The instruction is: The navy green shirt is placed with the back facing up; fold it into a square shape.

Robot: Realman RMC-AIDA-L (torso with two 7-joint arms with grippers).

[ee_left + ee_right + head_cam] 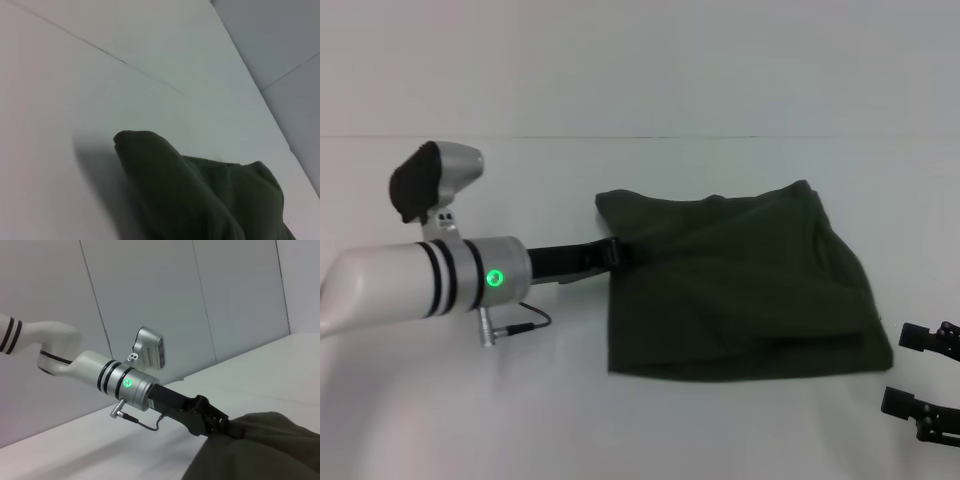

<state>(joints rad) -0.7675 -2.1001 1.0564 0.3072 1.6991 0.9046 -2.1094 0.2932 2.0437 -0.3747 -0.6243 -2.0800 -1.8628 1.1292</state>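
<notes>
The navy green shirt (pixel 740 290) lies on the white table (pixel 620 430) as a roughly square, folded bundle, plain side up. My left gripper (pixel 618 250) reaches in from the left and is shut on the shirt's left edge near its far corner. The right wrist view shows that gripper (pixel 227 427) pinching the cloth (pixel 260 450), which rises a little off the table there. In the left wrist view a raised fold of the shirt (pixel 200 195) fills the lower part. My right gripper (pixel 925 372) sits open at the right, just off the shirt's near right corner.
A seam line (pixel 640 137) runs across the white table behind the shirt. Grey wall panels (pixel 200 300) stand behind the table. A thin cable (pixel 525 325) loops from the left wrist.
</notes>
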